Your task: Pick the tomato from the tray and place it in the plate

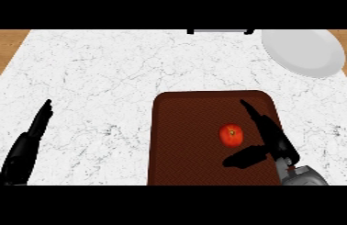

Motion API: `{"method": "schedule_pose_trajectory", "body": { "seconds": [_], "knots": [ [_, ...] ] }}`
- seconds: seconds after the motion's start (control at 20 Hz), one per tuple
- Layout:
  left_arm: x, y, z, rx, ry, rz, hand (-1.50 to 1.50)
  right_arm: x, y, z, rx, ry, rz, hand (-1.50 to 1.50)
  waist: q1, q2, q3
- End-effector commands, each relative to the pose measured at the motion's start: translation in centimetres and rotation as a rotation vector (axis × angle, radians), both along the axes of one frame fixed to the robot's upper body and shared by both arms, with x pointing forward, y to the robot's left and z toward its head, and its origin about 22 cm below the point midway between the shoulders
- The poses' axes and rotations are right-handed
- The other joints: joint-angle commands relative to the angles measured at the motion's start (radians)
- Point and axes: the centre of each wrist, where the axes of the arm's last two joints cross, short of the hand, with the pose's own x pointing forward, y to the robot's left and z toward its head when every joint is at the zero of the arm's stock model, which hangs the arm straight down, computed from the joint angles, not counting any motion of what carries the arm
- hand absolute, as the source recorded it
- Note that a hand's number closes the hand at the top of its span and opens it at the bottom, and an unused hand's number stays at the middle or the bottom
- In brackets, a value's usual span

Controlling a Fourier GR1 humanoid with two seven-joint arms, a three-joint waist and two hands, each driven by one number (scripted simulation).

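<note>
The right hand [271, 139] hung open beside the tomato [232, 135] near the tray's [183, 141] right edge; the left hand [27, 141] rested open at the counter's left edge; the plate [305, 52] sat at its far right corner.

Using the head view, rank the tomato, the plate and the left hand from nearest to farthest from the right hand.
1. Tomato, on the tray, just left of the right hand.
2. Plate, at the counter's far right corner.
3. Left hand, resting at the left edge.
</note>
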Motion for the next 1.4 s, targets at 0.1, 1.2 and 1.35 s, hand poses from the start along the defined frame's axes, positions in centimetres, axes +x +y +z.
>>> {"method": "schedule_pose_trajectory", "body": {
  "seconds": [0.1, 1.2, 1.35],
  "knots": [
    [-0.3, -0.8, -0.6, 0.021, 0.007, 0.001, 0.00, 0.7, 1.9, 0.0, 0.010, 0.012, 0.003, -1.50, 0.000, 0.000, 0.000],
    [1.6, -0.5, 0.6, -0.004, -0.034, -0.029, 0.00, 3.4, -23.0, 6.2, -0.514, -0.100, 0.022, 1.50, 0.036, 0.046, 0.011],
    [1.5, -1.1, 0.4, -0.013, -0.042, -0.052, 0.00, 2.8, -26.8, 9.1, -0.591, -0.150, -0.010, 1.50, 0.049, 0.050, 0.016]
  ]
}}
